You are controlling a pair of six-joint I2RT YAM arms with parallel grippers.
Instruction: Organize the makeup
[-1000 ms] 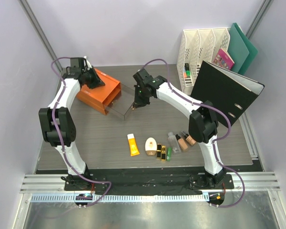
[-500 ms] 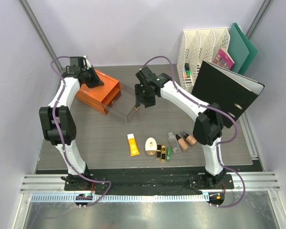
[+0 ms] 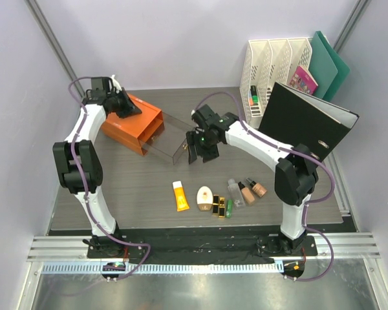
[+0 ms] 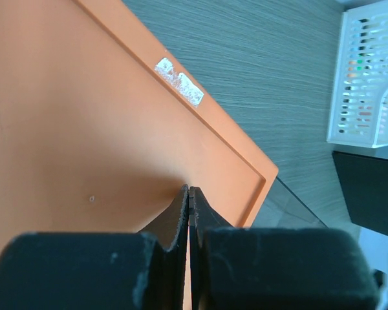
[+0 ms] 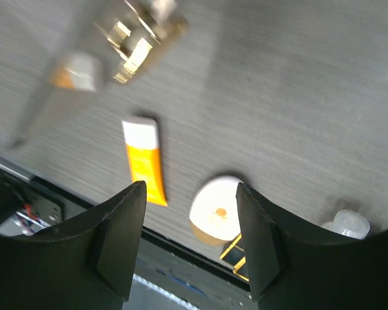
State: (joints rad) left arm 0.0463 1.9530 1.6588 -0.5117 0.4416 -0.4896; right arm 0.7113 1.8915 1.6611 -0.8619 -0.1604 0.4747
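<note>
The makeup lies in a row near the table's front: an orange-yellow tube (image 3: 180, 196) (image 5: 145, 169), a cream oval compact (image 3: 205, 196) (image 5: 215, 212), black-gold lipsticks (image 3: 218, 205), a small green tube (image 3: 229, 208), a clear bottle (image 3: 235, 190) and two beige foundation bottles (image 3: 252, 190). My right gripper (image 3: 199, 152) (image 5: 191, 187) hangs open and empty above the table, between the makeup and the pulled-out clear drawer (image 3: 168, 139). My left gripper (image 3: 126, 106) (image 4: 189, 189) is shut, its tips pressed on the top of the orange box (image 3: 132, 123) (image 4: 84, 116).
A white file rack (image 3: 271, 71) (image 4: 368, 77) stands at the back right with a pink booklet (image 3: 302, 79) and green folders (image 3: 330, 61). A black binder (image 3: 307, 126) leans in front of it, close to the right arm.
My right gripper has opened, let go of the clear drawer's front edge and drawn back toward the makeup row. The drawer stays pulled out. The left arm has not moved.
</note>
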